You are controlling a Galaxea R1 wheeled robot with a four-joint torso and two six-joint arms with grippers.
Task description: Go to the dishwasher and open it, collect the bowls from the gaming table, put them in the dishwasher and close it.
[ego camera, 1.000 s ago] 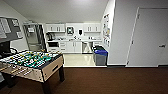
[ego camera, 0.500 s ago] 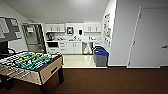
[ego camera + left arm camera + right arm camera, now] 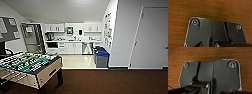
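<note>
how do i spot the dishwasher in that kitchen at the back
Look past the foosball table to the kitchenette across the pale floor, along the row of white lower cabinets under the counter. The dishwasher is the panel at the right end of that row, just behind the blue-lidded bin. Its front is steel-grey, not white.

Both wrists are held pointing down over brown wood (image 3: 205, 8), well above it. The dark wrist plate (image 3: 205, 33) of the left arm and that of the right arm (image 3: 220, 75) are seen from behind; the state of either claw cannot be made out.
</note>
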